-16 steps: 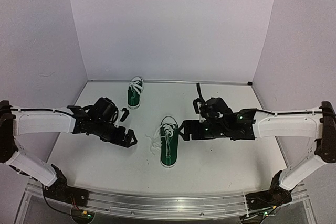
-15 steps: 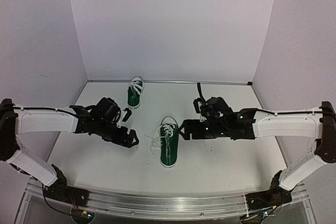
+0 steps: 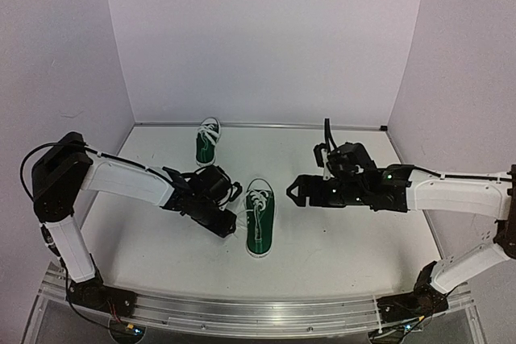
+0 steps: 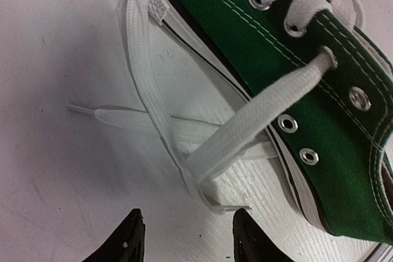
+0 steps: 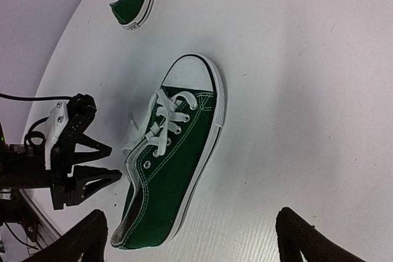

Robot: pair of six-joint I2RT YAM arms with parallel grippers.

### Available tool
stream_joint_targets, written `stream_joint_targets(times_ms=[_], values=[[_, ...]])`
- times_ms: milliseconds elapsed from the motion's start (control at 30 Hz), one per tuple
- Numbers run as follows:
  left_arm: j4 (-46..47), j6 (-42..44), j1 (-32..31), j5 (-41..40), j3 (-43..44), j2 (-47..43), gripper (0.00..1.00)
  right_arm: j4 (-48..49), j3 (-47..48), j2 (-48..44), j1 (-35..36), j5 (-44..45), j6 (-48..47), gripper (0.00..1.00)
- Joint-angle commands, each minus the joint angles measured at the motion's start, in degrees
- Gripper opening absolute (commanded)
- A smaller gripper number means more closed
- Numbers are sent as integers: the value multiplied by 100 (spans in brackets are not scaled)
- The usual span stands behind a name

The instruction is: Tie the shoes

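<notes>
The near shoe (image 3: 260, 227), dark green with a white toe cap, lies mid-table with its toe toward the back wall. Its loose white lace (image 4: 150, 99) trails onto the table on its left side. My left gripper (image 3: 227, 225) is open beside that side, its jaws low over the table. The lace's tip (image 4: 228, 207) lies just ahead of the left gripper (image 4: 187, 240), not between the fingers. My right gripper (image 3: 292, 192) hangs open to the right of the shoe (image 5: 175, 170), apart from it. The far shoe (image 3: 207, 142) stands near the back wall.
White walls close the table at the back and both sides. A metal rail (image 3: 258, 312) carrying the arm bases runs along the near edge. In the right wrist view, the left gripper (image 5: 86, 167) shows beside the near shoe.
The left arm has swung right, from well left of the near shoe to right beside its laces. The right gripper has drawn back to the right, away from the shoe.
</notes>
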Motion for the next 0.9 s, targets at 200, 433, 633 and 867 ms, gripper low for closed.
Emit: stream_joint_targets(times_ms=[200,433,633,867], values=[[-20,-107,-12,-579,499,600,32,4,-156,-311,-129,-38,-37,91],[-539,-68,198,-1292,708,-53,0,-109,-323,-682,-303,-3,-57,91],[-304,644,1,-262,1977,-75,0,-264,-545,-1298,-722,-90,-71,91],[-268,1391,-690,1092,3702,933,0,-521,-904,-2166,-1201,-218,136,92]])
